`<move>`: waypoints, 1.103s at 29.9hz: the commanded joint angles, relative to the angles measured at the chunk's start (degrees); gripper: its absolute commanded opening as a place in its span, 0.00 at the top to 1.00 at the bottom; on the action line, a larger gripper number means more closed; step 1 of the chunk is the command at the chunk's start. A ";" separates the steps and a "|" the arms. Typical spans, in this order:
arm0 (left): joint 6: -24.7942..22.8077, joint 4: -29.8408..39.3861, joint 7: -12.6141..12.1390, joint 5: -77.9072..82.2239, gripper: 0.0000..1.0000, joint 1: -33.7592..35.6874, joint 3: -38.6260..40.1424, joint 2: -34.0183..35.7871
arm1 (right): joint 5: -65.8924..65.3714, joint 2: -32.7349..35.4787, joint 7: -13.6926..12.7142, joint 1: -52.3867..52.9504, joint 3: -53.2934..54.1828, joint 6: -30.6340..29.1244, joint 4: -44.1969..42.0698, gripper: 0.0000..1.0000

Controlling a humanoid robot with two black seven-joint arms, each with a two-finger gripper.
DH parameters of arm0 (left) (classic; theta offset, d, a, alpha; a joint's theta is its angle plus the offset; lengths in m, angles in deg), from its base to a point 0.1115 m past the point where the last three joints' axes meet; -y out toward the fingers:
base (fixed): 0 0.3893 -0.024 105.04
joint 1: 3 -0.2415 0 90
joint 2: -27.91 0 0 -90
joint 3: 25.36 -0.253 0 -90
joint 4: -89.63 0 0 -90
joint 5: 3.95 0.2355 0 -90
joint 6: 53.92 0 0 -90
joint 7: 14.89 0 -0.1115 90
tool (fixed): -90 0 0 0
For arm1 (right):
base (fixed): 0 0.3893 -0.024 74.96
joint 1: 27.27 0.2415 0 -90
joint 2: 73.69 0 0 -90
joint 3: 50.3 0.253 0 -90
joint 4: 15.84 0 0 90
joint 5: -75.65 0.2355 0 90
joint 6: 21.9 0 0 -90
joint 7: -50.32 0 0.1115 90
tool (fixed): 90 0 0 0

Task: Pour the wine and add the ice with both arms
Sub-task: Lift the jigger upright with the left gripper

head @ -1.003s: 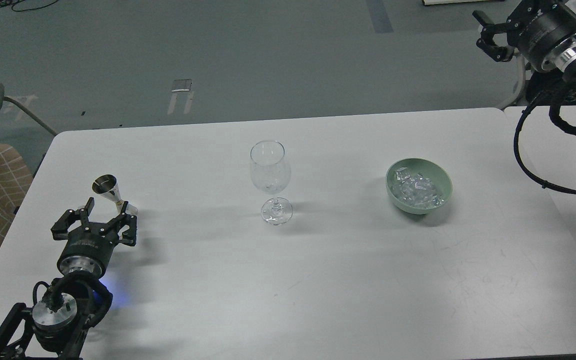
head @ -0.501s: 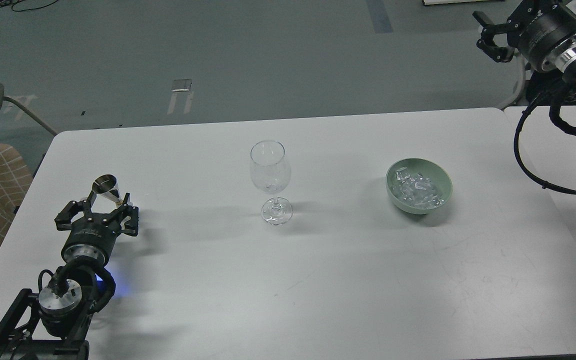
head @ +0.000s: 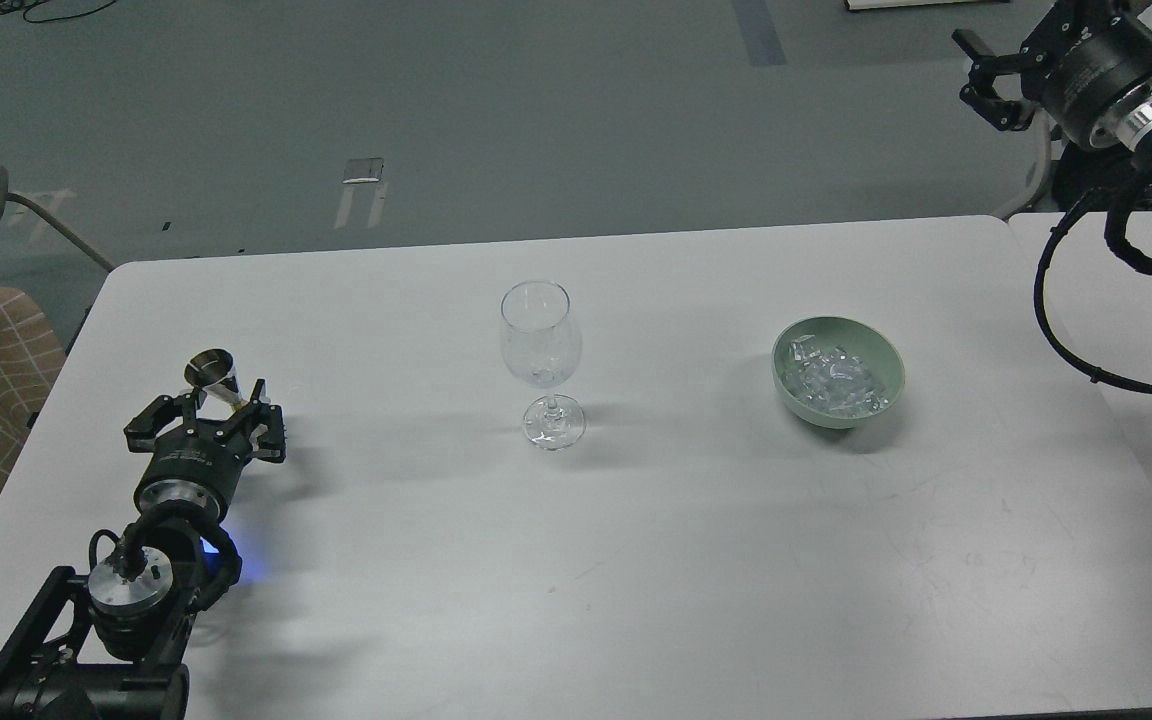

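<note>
**White table with three things on it**

A white table (head: pixel 636 560) with rounded far corners fills most of the head view. A clear stemmed wine glass (head: pixel 539 362) stands upright near the middle, toward the far side. Well to its right sits a pale green bowl (head: pixel 886 385) holding a heap of clear ice (head: pixel 834 381). At the far left is a small metal cone-shaped cup (head: pixel 213 376), possibly a jigger; its lower part is hidden, so how it rests cannot be told. A second white table top (head: pixel 1086 300) butts against the right edge.
</note>
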State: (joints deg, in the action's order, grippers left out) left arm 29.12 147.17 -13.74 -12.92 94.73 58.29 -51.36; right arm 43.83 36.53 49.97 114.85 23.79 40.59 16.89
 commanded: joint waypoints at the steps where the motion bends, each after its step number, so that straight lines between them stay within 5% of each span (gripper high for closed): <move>1: -0.15 -1.73 -0.01 0.00 0.45 1.14 0.10 0.08 | 0.01 0.09 0.00 -0.09 -0.08 -0.09 0.14 0.00; 13: -0.07 -2.26 -0.10 0.00 0.54 2.37 0.19 0.08 | 0.01 0.61 -0.09 -0.10 -0.26 -0.09 0.23 0.00; 23: -0.07 -2.26 -0.10 0.00 0.72 2.72 0.19 0.08 | 0.01 0.61 -0.09 -0.45 -0.26 -0.09 0.23 0.00; 33: -0.16 -1.82 -0.01 -1.22 0.75 3.07 1.51 0.08 | 0.01 1.14 -0.09 -0.53 -0.26 -0.09 0.32 0.00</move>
State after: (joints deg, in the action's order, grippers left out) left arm 28.95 144.98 -13.74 -13.30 97.65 59.34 -51.28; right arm 43.83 37.37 49.94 114.40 23.53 40.50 17.20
